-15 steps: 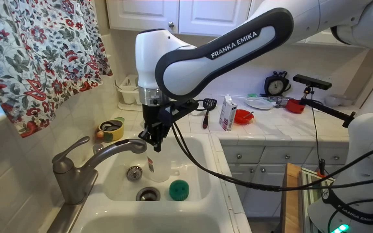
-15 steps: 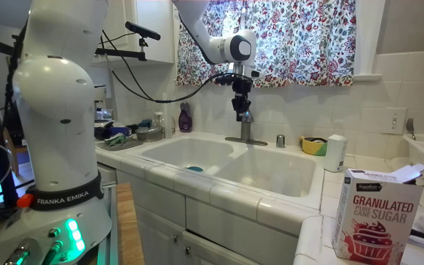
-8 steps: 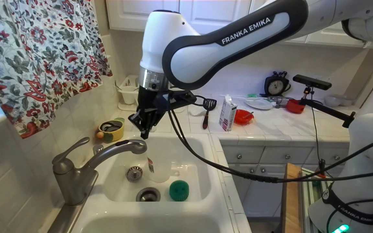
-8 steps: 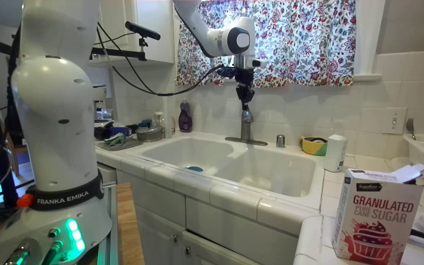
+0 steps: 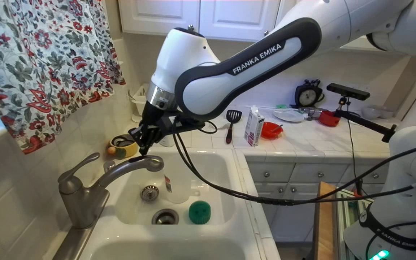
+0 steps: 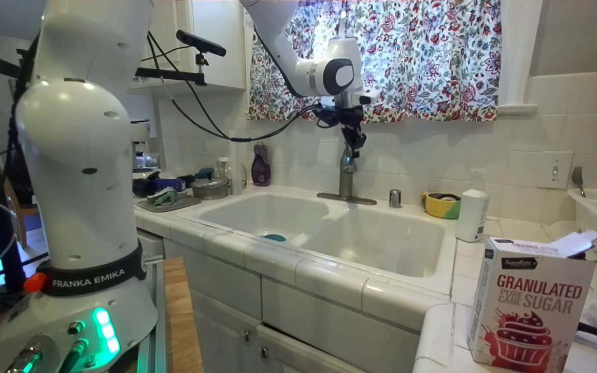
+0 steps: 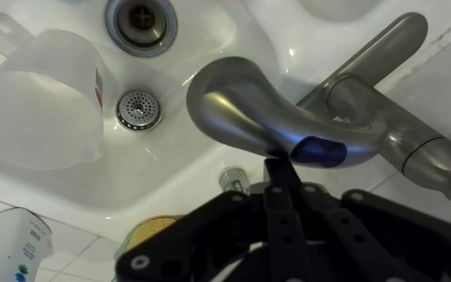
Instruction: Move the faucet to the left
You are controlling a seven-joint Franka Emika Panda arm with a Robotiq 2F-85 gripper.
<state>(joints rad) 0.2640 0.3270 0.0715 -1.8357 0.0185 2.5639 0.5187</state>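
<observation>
The faucet (image 5: 126, 167) is brushed grey metal with a curved spout over the sink and a lever handle on its base. It shows in an exterior view (image 6: 346, 182) with the spout end toward the camera, and in the wrist view (image 7: 245, 105) from above. My gripper (image 5: 143, 149) is shut and empty, tilted, its fingertips at the top side edge of the spout. In an exterior view the gripper (image 6: 355, 152) is just right of the spout's top. In the wrist view the fingertips (image 7: 282, 166) meet the spout's edge beside its dark patch; I cannot tell whether they touch.
A white double sink (image 6: 309, 259) lies below, with a translucent pitcher (image 7: 33, 105) and a green scrubber (image 5: 199, 212) in it. A yellow pot (image 5: 124, 145), a metal cap (image 6: 395, 198) and a white bottle (image 6: 472, 215) stand behind and beside the sink. Tiled wall (image 6: 407, 150) backs the faucet.
My gripper rose off the spout's end, then tilted and came down farther back toward the wall, rightward in one exterior view. The faucet has not visibly moved.
</observation>
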